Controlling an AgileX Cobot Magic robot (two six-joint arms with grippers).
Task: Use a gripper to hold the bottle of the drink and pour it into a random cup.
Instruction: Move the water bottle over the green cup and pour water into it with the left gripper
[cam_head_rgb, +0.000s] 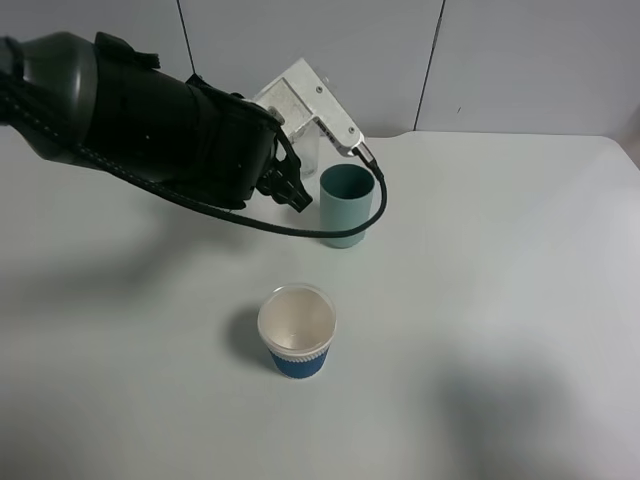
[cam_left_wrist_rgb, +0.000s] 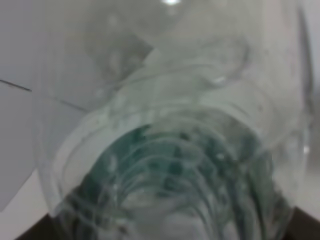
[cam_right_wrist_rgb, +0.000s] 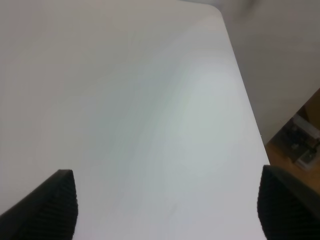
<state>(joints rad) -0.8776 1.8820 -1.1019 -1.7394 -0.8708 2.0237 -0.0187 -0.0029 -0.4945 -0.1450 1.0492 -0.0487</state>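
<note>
One hand did the work: my left hand (cam_head_rgb: 288, 188) was closed tight on the bottle (cam_left_wrist_rgb: 170, 150), which filled its wrist view, ribbed and blurred, teal showing through it. From above, that hand sat just beside the teal cup (cam_head_rgb: 347, 205), near its rim, with the bottle mostly hidden. The paper cup (cam_head_rgb: 297, 335) stood apart. My right hand (cam_right_wrist_rgb: 165, 170) hung wide open over the bare table (cam_head_rgb: 520, 300), holding nothing. I judged it the pour step. Next: mouth over the rim, slow tilt. I couldn't see any flow.
</note>
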